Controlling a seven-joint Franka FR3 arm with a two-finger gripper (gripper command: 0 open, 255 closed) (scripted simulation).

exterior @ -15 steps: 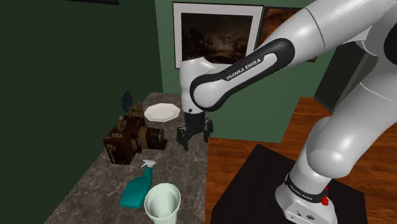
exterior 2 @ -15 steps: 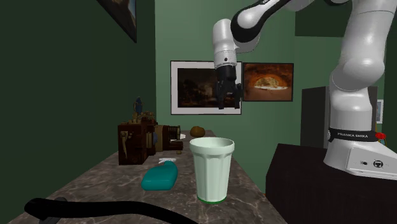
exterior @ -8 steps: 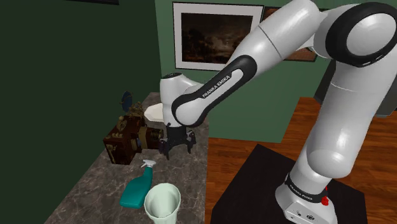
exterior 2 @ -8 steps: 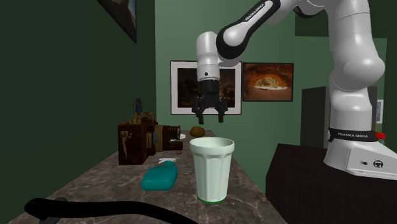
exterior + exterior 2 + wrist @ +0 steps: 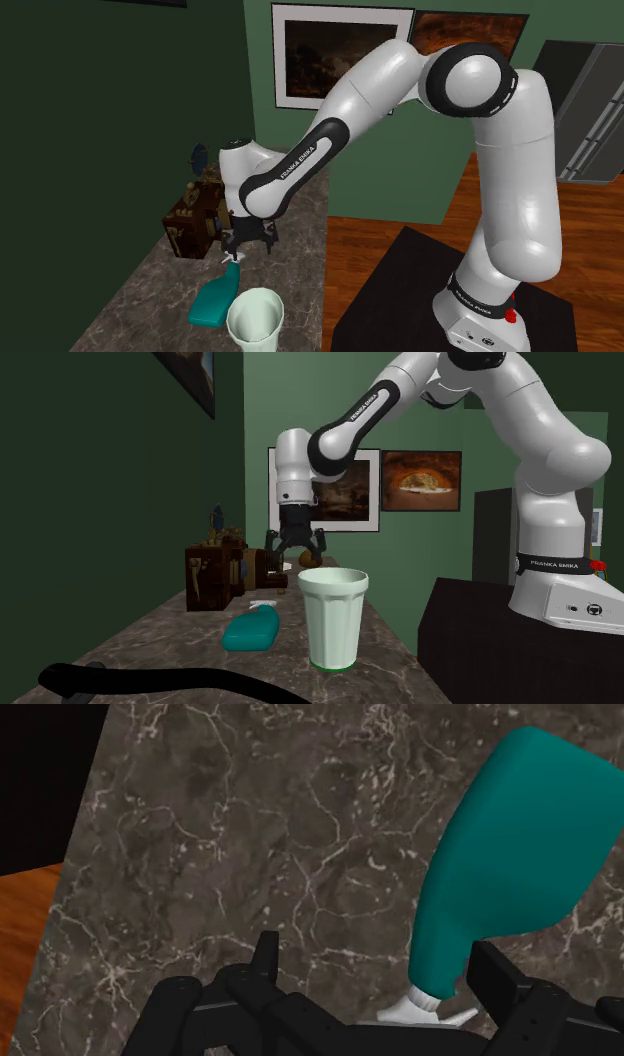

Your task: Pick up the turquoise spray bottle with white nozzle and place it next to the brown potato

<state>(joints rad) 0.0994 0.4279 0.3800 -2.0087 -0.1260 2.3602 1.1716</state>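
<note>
Our hand [image 5: 378,949] is spread wide, its two black fingers [image 5: 265,959] well apart and clasping nothing. It hangs just above the far end of the spray bottle [image 5: 510,844], so that in the wrist view the slim neck and white nozzle [image 5: 425,1007] lie between the fingers, closer to one of them. We cannot tell whether that finger touches the neck. The bottle lies flat on the dark, white-veined stone worktop [image 5: 250,854]. Its long axis runs near to far, the nozzle pointing to the far end under the hand [image 5: 245,240] and the broad base towards the near edge. Its body is a smooth turquoise, wide and flattened at the base and tapering to the neck, with a small white spray head. In the shoulder view the spray bottle [image 5: 213,302] is just left of an upright pale green cup [image 5: 254,320]. A dark brown wooden object [image 5: 200,215] stands farther back on the left. In the second exterior view the brown potato [image 5: 311,560] shows far down the worktop, beyond the hand [image 5: 293,555].
</note>
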